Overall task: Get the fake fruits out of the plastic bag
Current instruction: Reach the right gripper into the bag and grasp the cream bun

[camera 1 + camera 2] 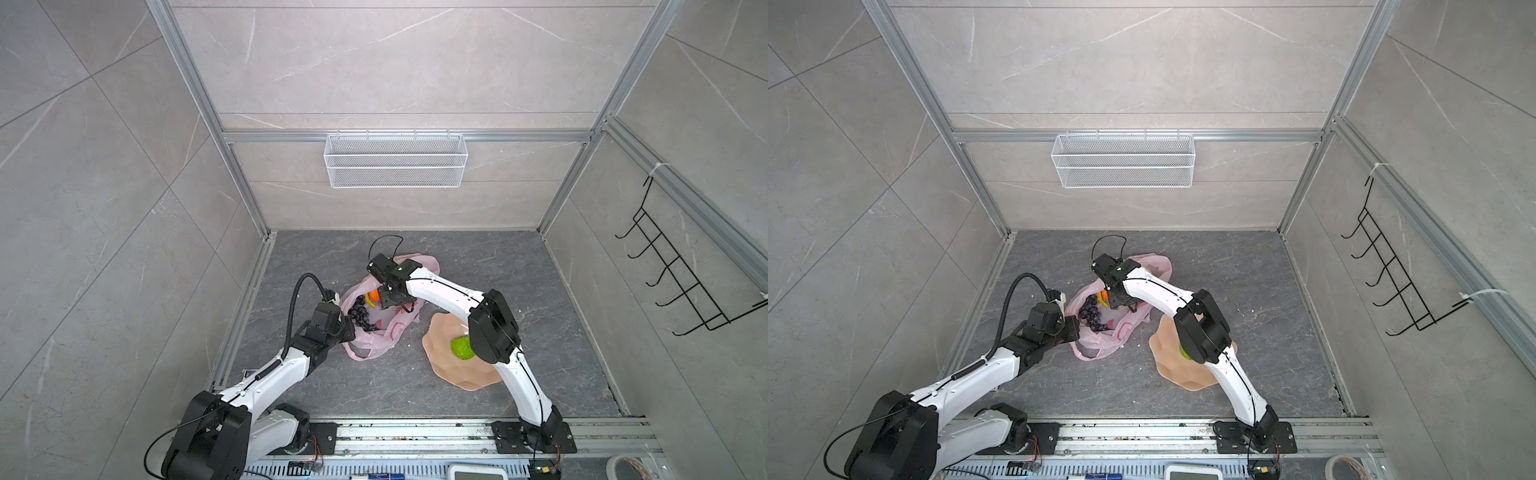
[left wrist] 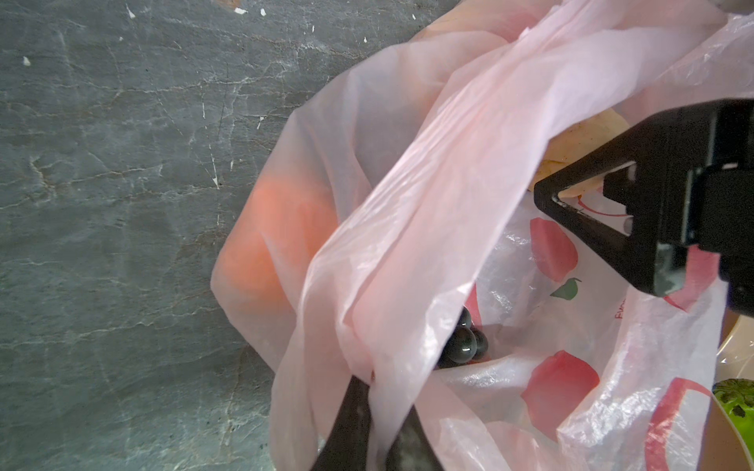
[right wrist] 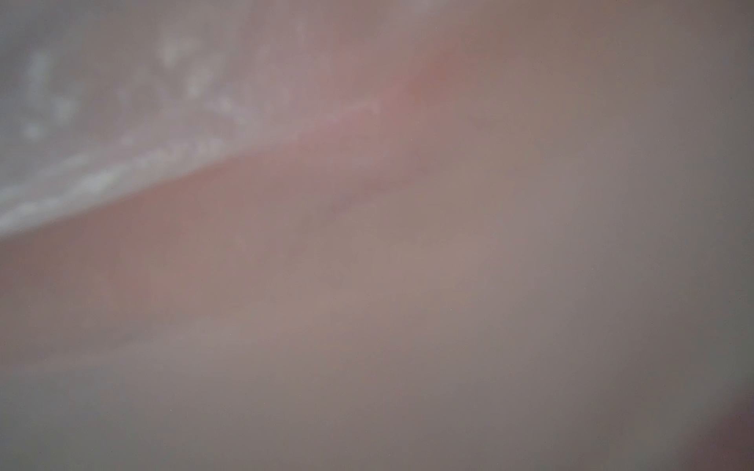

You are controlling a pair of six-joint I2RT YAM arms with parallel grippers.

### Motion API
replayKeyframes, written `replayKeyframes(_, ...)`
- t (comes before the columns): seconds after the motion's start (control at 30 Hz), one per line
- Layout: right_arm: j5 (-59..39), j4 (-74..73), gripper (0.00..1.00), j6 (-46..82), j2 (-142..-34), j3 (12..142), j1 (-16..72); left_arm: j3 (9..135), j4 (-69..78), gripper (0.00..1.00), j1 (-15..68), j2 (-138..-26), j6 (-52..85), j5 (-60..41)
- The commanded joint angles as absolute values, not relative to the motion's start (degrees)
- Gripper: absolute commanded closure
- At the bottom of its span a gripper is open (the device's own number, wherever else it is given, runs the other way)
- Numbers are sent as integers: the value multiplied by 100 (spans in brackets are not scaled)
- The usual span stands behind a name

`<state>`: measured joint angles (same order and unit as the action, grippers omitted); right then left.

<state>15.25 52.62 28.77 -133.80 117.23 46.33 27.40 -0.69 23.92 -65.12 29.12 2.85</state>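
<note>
Left tool [image 2: 377, 393] pinches the plastic bag [image 2: 428, 183] rim.

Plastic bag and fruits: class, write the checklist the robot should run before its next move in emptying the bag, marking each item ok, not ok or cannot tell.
1. Left gripper pinches the plastic bag rim, mouth held open: ok.
2. Right gripper is down in the bag mouth: ok.
3. Right gripper open, or closed on a fruit: cannot tell.
4. Right wrist view usable: not ok, only blurred pink film.
5. Plate shows bare space beside the green ball: ok.
6. Bag emptied: not ok; grapes and orange are inside.
</note>
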Motion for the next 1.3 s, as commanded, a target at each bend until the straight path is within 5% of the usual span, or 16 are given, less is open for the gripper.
replayKeyframes(0.0, 1693, 5185, 28, 2795, -13197, 11633, 4610, 2795, 9, 90, 2422, -6524, 2936, 279)
replayKeyframes(1.27, 1608, 5781, 14, 3792, -15042, 14024, 4094, 2660, -31, 91, 2417, -6348, 2982, 248)
